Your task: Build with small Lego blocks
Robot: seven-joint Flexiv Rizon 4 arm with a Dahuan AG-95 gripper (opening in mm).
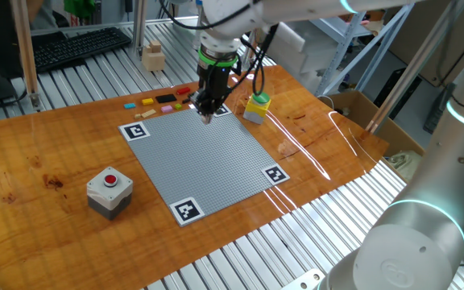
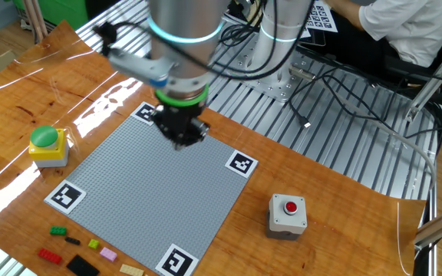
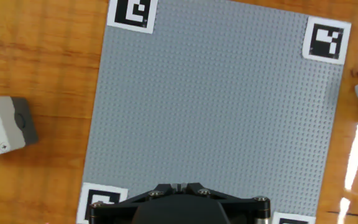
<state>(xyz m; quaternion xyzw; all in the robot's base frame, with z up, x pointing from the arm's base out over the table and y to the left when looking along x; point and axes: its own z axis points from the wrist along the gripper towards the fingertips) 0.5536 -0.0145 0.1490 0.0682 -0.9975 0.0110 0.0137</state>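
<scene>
The grey studded plate (image 1: 208, 153) lies on the wooden table with a marker tag at each corner; it also shows in the other fixed view (image 2: 144, 184) and the hand view (image 3: 216, 112). My gripper (image 1: 208, 115) hangs well above the plate, fingers pointing down, also seen in the other fixed view (image 2: 181, 142). In the hand view the gripper (image 3: 180, 185) has its jaws together and nothing shows between them. The small Lego blocks lie beside the plate: blue (image 1: 130, 105), yellow (image 1: 147, 101), black (image 1: 166, 98), red (image 1: 185, 90), and in the other fixed view green (image 2: 57, 230), red (image 2: 50, 255), pink (image 2: 108, 254).
A grey box with a red button (image 1: 109, 192) stands by the plate's near-left side. A yellow-and-green capped grey box (image 1: 257, 107) stands off the plate's far-right edge. A pale wooden block (image 1: 153, 56) and a keyboard (image 1: 71, 47) lie behind the table.
</scene>
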